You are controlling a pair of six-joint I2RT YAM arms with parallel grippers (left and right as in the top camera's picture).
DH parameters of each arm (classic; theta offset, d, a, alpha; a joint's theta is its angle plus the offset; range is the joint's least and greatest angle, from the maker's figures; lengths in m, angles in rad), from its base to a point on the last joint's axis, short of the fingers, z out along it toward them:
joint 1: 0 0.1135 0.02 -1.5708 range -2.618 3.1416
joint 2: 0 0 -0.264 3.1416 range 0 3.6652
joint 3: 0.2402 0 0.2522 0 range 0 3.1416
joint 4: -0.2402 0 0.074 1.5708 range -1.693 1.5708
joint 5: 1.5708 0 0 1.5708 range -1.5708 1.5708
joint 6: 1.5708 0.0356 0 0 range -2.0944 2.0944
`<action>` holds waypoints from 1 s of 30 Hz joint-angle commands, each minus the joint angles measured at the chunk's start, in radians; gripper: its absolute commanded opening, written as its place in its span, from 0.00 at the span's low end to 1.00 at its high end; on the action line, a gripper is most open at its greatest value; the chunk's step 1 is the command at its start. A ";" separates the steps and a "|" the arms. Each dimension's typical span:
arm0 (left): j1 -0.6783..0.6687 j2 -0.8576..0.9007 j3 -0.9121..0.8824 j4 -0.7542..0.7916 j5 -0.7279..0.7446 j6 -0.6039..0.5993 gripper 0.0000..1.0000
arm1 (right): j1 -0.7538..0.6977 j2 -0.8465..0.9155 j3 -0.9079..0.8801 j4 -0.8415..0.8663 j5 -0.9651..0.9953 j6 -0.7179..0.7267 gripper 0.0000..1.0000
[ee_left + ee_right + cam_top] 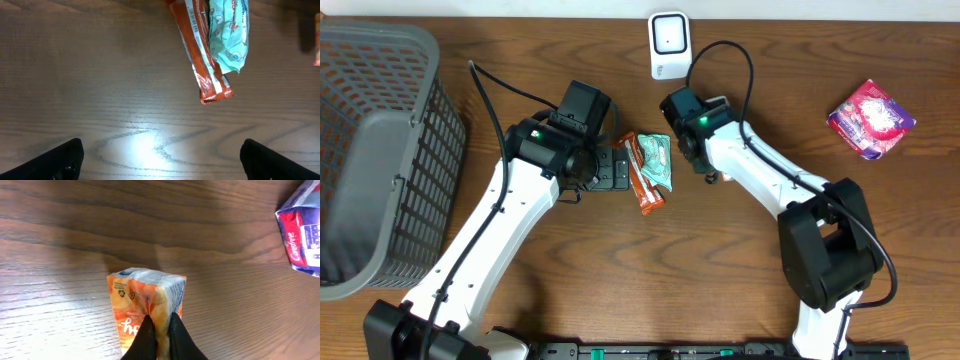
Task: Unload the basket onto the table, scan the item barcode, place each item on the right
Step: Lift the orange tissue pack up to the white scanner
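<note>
- Your right gripper (161, 323) is closed tight; its two black fingers (145, 340) pinch the upper edge of the orange pack (137, 292).
- The orange pack, the item for scanning, sits directly under those fingers. Whether it rests on the table (60, 240) or hangs just above it, you cannot tell from the wrist view.
- In the overhead view your right arm covers the pack, so no barcode can be confirmed.
- Ahead of the right fingers and off to their right lies a red and blue packet (302, 235), well apart from the held pack.
- The white scanner (668, 45) stands just beyond the right wrist, on the side away from the arm's base.
- Your left gripper (161, 147) stands wide and holds nothing; only bare wood shows between its fingers (65, 160).
- Ahead of the left fingers, slightly to the right, an orange wrapper (200, 55) lies flat with a teal pouch (229, 35) touching its right side and partly over it.
- A grey basket (380, 150) sits to the left of the left tool, near that arm's outer side.
</note>
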 commanded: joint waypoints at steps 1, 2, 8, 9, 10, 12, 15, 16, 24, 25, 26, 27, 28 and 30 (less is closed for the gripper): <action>0.000 0.006 0.000 -0.003 -0.009 0.013 1.00 | 0.010 0.013 -0.005 0.003 -0.002 0.032 0.01; 0.000 0.006 0.000 -0.003 -0.009 0.013 1.00 | 0.010 0.014 -0.005 0.005 -0.002 0.038 0.01; 0.000 0.006 0.000 -0.003 -0.009 0.013 1.00 | 0.009 0.012 0.034 0.080 0.034 0.002 0.01; 0.000 0.006 0.000 -0.003 -0.009 0.013 1.00 | 0.009 0.012 0.058 0.095 0.053 -0.025 0.01; 0.000 0.006 0.000 -0.003 -0.009 0.013 1.00 | 0.009 0.012 0.081 0.111 0.070 -0.057 0.01; 0.000 0.006 0.000 -0.003 -0.009 0.013 1.00 | 0.010 0.012 0.120 0.166 0.099 -0.144 0.01; 0.000 0.006 0.000 -0.003 -0.009 0.013 1.00 | 0.010 0.013 0.148 0.299 0.150 -0.272 0.01; 0.000 0.006 0.000 -0.003 -0.009 0.013 1.00 | 0.010 0.013 0.148 0.352 0.164 -0.309 0.01; 0.000 0.006 0.000 -0.003 -0.009 0.013 1.00 | 0.006 0.015 0.169 0.668 0.139 -0.401 0.01; 0.000 0.006 0.000 -0.003 -0.009 0.013 1.00 | 0.006 0.015 0.176 0.701 0.116 -0.419 0.01; 0.000 0.006 0.000 -0.003 -0.009 0.013 1.00 | 0.005 0.015 0.183 0.725 0.099 -0.429 0.01; 0.000 0.006 0.000 -0.003 -0.009 0.013 1.00 | 0.004 0.017 0.193 0.750 0.089 -0.435 0.01; 0.000 0.006 0.000 -0.003 -0.009 0.013 1.00 | 0.002 0.025 0.208 0.773 0.084 -0.435 0.01; 0.000 0.006 0.000 -0.003 -0.009 0.013 1.00 | -0.005 0.051 0.253 0.784 0.072 -0.436 0.01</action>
